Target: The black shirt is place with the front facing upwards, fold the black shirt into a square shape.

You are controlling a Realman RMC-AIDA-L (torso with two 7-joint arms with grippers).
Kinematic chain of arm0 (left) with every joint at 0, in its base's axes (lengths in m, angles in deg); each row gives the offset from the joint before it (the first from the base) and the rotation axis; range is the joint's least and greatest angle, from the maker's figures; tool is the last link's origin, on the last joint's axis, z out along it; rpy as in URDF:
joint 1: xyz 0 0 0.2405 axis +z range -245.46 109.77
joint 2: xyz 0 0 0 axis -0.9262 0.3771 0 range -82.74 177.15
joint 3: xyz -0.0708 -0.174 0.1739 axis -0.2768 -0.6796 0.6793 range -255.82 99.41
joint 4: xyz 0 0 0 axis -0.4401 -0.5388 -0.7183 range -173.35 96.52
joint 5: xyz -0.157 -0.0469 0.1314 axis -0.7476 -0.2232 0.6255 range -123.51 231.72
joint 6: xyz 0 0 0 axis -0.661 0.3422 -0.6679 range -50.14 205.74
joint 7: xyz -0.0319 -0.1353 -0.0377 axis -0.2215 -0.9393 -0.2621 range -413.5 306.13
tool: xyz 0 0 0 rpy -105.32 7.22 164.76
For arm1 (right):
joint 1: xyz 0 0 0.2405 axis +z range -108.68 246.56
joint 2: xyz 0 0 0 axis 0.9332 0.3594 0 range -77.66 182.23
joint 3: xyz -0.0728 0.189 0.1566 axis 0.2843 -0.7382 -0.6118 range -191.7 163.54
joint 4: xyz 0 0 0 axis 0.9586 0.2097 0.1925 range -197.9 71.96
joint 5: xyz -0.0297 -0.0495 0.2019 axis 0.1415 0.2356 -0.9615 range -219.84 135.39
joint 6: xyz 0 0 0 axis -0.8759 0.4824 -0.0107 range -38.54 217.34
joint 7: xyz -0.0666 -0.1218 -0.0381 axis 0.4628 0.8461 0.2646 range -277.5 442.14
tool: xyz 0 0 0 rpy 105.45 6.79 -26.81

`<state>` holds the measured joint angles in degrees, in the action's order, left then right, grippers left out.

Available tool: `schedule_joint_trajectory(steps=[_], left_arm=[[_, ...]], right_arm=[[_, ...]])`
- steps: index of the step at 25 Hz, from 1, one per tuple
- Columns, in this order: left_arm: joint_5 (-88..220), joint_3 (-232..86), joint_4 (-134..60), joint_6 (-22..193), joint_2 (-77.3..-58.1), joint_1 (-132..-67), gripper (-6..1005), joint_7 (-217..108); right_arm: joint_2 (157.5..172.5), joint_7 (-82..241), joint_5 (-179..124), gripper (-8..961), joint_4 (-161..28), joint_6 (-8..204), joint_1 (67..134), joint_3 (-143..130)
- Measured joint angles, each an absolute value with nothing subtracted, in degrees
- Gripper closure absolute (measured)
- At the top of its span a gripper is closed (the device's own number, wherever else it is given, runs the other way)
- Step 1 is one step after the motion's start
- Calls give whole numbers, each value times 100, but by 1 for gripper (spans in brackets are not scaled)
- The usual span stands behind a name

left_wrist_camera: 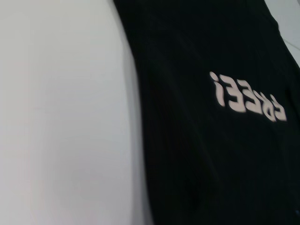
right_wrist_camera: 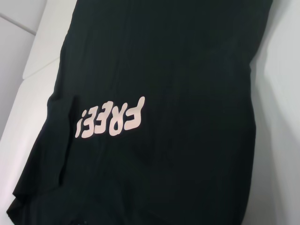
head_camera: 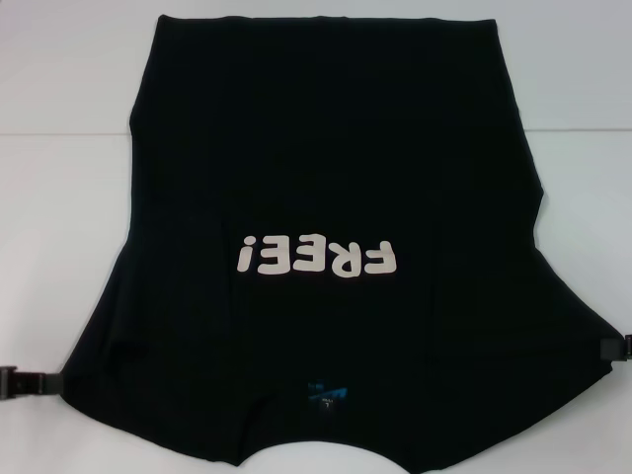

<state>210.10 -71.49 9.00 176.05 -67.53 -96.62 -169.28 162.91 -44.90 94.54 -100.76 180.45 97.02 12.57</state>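
The black shirt (head_camera: 326, 168) lies front up on the white table, its white "FREE!" print (head_camera: 316, 257) upside down to me and its blue neck label (head_camera: 326, 387) at the near edge. Both sleeves are drawn out sideways into points. My left gripper (head_camera: 44, 380) meets the left sleeve tip at the near left and is shut on it. My right gripper (head_camera: 610, 348) holds the right sleeve tip at the near right edge. The left wrist view shows the shirt (left_wrist_camera: 211, 117) and its print; the right wrist view shows the shirt (right_wrist_camera: 164, 117) too. Neither wrist view shows fingers.
Bare white table (head_camera: 59, 148) shows to the left and right (head_camera: 583, 118) of the shirt's body. The hem lies at the far edge of the table. A seam in the table surface (right_wrist_camera: 18, 23) runs beside the shirt in the right wrist view.
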Motion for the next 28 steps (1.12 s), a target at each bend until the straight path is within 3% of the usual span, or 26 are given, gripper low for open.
schedule_joint_trajectory(steps=[8,14,24,28], left_arm=[[21001,-7307,1221,17534,-6649,-9730,905,-17281],[21400,-6540,1235,17104,-6646,-9908,734,-17821],[21452,-6157,1193,17129,-6631,-10109,342,-18208],[21453,-6154,1165,17179,-6615,-10161,344,-18217]], right_arm=[[16343,-4487,9454,932,-10076,18045,9703,1264],[16396,-4463,9457,932,-10076,18006,9770,1295],[16410,-4392,9442,932,-10076,17977,9784,1308],[16416,-4381,9438,932,-10076,17964,9805,1308]])
